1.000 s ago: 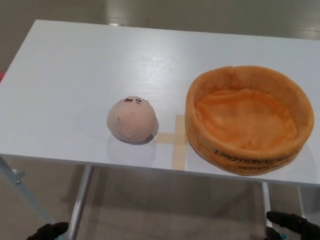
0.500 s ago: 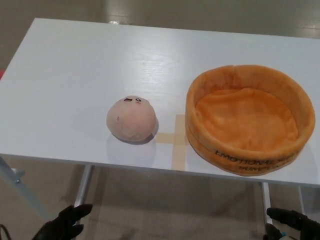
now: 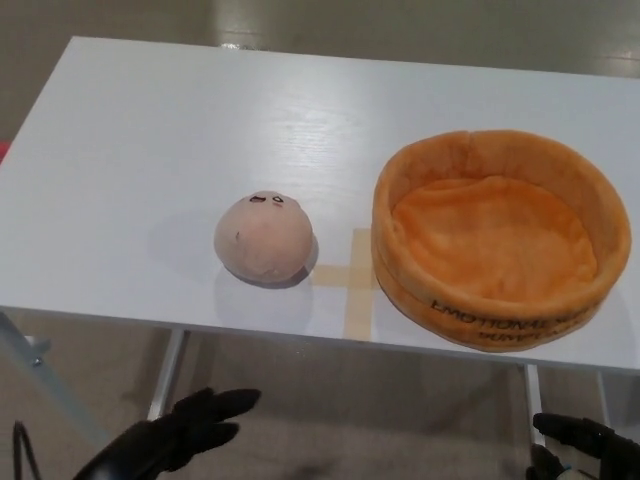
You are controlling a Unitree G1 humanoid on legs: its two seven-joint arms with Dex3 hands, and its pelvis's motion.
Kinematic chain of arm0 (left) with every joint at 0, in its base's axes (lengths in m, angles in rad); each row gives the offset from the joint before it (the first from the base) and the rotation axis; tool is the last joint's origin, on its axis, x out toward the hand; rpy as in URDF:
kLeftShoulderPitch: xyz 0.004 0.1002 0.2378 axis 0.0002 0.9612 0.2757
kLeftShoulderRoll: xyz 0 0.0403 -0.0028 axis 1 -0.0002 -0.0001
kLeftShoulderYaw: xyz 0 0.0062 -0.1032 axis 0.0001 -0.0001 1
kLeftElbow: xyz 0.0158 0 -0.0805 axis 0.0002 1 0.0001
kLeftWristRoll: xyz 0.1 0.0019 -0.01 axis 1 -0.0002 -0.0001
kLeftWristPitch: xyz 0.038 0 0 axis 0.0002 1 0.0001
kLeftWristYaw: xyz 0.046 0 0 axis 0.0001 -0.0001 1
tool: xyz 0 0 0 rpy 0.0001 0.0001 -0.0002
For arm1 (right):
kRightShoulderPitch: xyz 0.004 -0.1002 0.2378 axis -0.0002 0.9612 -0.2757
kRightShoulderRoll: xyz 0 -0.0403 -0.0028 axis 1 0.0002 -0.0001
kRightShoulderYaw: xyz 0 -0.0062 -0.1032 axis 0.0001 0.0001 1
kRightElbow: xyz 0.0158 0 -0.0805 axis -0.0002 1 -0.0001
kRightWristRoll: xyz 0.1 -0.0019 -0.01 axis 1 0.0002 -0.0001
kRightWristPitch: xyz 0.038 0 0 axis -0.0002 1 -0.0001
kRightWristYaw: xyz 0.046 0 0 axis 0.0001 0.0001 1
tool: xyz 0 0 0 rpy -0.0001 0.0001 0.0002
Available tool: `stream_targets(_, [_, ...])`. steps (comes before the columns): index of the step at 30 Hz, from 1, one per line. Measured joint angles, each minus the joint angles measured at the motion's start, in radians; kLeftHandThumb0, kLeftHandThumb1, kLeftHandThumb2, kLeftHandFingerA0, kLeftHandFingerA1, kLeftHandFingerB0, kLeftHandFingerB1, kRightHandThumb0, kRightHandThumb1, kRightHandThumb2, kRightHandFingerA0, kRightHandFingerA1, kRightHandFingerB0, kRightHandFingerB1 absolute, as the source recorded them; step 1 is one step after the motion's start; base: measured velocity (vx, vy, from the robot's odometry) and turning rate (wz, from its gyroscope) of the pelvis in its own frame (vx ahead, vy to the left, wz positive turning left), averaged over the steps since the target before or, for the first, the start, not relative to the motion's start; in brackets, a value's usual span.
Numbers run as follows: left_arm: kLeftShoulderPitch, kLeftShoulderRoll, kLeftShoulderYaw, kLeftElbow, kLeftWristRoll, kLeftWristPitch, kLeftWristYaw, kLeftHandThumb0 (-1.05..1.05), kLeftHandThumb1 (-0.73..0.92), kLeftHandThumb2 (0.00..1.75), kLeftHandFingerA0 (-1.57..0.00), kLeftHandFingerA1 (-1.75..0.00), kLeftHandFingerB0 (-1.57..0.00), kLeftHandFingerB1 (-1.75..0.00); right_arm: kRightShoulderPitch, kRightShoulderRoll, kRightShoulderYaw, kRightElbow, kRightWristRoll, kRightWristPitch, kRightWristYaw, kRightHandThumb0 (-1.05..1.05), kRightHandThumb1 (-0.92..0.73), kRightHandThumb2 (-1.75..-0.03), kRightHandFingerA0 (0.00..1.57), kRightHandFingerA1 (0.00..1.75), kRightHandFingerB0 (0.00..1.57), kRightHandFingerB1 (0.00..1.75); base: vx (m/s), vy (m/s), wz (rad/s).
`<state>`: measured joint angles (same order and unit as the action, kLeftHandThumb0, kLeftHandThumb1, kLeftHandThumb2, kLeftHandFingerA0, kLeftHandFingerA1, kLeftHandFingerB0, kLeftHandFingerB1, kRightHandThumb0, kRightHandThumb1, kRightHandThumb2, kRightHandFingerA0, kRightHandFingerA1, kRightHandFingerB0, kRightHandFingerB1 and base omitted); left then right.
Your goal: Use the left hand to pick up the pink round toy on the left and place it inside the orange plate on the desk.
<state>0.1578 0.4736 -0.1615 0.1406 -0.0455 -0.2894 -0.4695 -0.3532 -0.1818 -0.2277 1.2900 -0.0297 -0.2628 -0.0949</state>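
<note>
Pink and round, the plush toy [image 3: 264,238] sits on the white desk [image 3: 150,150], its small stitched face near the top of the dome and turned toward the far edge; we see no clear long axis, only a flattened base resting on the surface. We find it left of a cross of tan tape [image 3: 352,280] stuck to the desk, its base just meeting the end of the tape's left arm. Right of the tape stands the orange plate [image 3: 500,300], a soft fabric dish with a raised wall, nothing inside it, and dark lettering along its near side that we read upright from the head view. Toy and plate are near each other but apart, with the tape between them. Below the desk's near edge we see the left hand [image 3: 180,435], black, holding nothing and touching nothing, its fingers [image 3: 225,402] spread and pointing to the right, well short of the toy. At the lower right corner we see part of the right hand [image 3: 582,440], also below the desk and holding nothing, though too little of it shows for us to tell how it is set. Metal legs [image 3: 165,375] show beneath the desk against a pale floor.
</note>
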Motion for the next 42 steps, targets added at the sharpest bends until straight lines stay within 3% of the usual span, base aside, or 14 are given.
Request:
stream_targets(13, [0.024,0.122,-0.054,-0.519,-0.142,0.108,-0.093,-0.26,0.53,0.56,-0.13,-0.31,-0.19,-0.29,-0.001,0.000,0.002,0.000,0.000,0.000,-0.001,-0.26,-0.62,-0.57,0.73,0.66,0.65,0.56,0.00,0.000,0.00])
stream_targets(19, [-0.160,0.117,-0.014,-0.668,-0.213,0.156,-0.099,-0.29,0.45,0.59,-0.15,-0.39,-0.18,-0.33,-0.002,-0.001,0.005,0.001,0.000,-0.001,-0.002,-0.24,-0.62,-0.57,0.75,0.67,0.67,0.57,0.00,0.000,0.00])
stream_targets(21, [-0.253,0.095,-0.001,-0.666,-0.212,0.163,-0.098,-0.22,0.40,0.55,-0.17,-0.37,-0.21,-0.31,-0.002,-0.001,0.005,0.001,0.000,-0.002,-0.003,-0.23,-0.61,-0.57,0.75,0.66,0.67,0.56,0.00,0.000,0.00])
stream_targets(22, [-0.298,0.085,0.002,-0.654,-0.206,0.162,-0.095,-0.14,0.33,0.84,-0.08,-0.53,-0.06,-0.49,-0.002,-0.001,0.005,0.002,0.000,-0.002,-0.004,-0.23,-0.61,-0.57,0.75,0.65,0.67,0.56,0.00,0.000,0.00])
stream_targets(23, [-0.357,0.072,0.003,-0.625,-0.191,0.162,-0.088,-0.14,0.33,0.84,-0.08,-0.53,-0.06,-0.49,-0.003,-0.001,0.005,0.002,0.000,-0.002,-0.005,-0.23,-0.61,-0.57,0.75,0.65,0.67,0.56,0.00,0.000,0.00])
stream_targets(24, [-0.405,0.060,0.003,-0.596,-0.172,0.162,-0.080,-0.20,0.37,0.54,-0.11,-0.36,-0.18,-0.30,-0.003,-0.001,0.005,0.002,0.000,-0.002,-0.005,-0.24,-0.62,-0.57,0.74,0.67,0.66,0.57,0.00,0.000,0.00])
stream_targets(25, [-0.425,0.056,0.003,-0.584,-0.165,0.162,-0.076,-0.12,0.32,0.82,-0.04,-0.52,0.00,-0.46,-0.003,-0.001,0.005,0.002,0.000,-0.002,-0.005,-0.26,-0.61,-0.57,0.76,0.68,0.66,0.56,0.00,0.000,0.00])
stream_targets(28, [-0.536,0.028,-0.008,-0.486,-0.112,0.159,-0.053,-0.13,0.32,0.82,-0.04,-0.52,0.00,-0.46,-0.004,-0.001,0.006,0.003,0.000,-0.003,-0.006,-0.26,-0.61,-0.57,0.75,0.69,0.68,0.57,0.00,0.000,0.00])
stream_targets(29, [-0.570,0.021,-0.014,-0.447,-0.091,0.157,-0.044,-0.22,0.38,0.58,-0.08,-0.21,-0.17,-0.33,-0.004,-0.001,0.006,0.003,0.000,-0.003,-0.006,-0.26,-0.61,-0.57,0.76,0.69,0.67,0.57,0.00,0.000,0.00])
stream_targets(35, [-0.688,0.012,-0.042,-0.284,-0.008,0.149,-0.008,-0.23,0.37,0.52,0.00,-0.16,-0.12,-0.27,-0.004,-0.001,0.006,0.003,0.000,-0.003,-0.006,-0.27,-0.61,-0.58,0.74,0.67,0.67,0.56,0.00,0.000,0.00])
stream_targets(36, [-0.713,0.012,-0.051,-0.245,0.013,0.149,0.001,-0.33,0.30,0.61,0.00,0.00,-0.13,-0.29,-0.004,-0.001,0.006,0.003,0.000,-0.003,-0.006,-0.27,-0.60,-0.58,0.76,0.66,0.67,0.56,0.00,0.000,0.00])
stream_targets(38, [-0.759,0.013,-0.072,-0.170,0.051,0.147,0.017,-0.35,0.35,0.51,0.00,-0.16,-0.11,-0.26,-0.004,-0.001,0.006,0.003,0.000,-0.003,-0.006,-0.27,-0.60,-0.57,0.77,0.69,0.67,0.56,0.00,0.000,0.00])
stream_targets(39, [-0.786,0.013,-0.086,-0.125,0.072,0.147,0.025,-0.41,0.33,0.65,0.00,0.00,-0.09,-0.27,-0.004,-0.001,0.006,0.003,0.000,-0.003,-0.006,-0.27,-0.60,-0.57,0.76,0.66,0.66,0.55,0.00,0.000,0.00])
stream_targets(42, [-0.842,0.013,-0.118,-0.028,0.113,0.146,0.046,-0.43,0.34,0.65,0.00,-0.02,-0.09,-0.25,-0.005,0.000,0.006,0.003,0.000,-0.003,-0.006,-0.25,-0.61,-0.57,0.75,0.66,0.66,0.56,0.00,0.000,0.00])
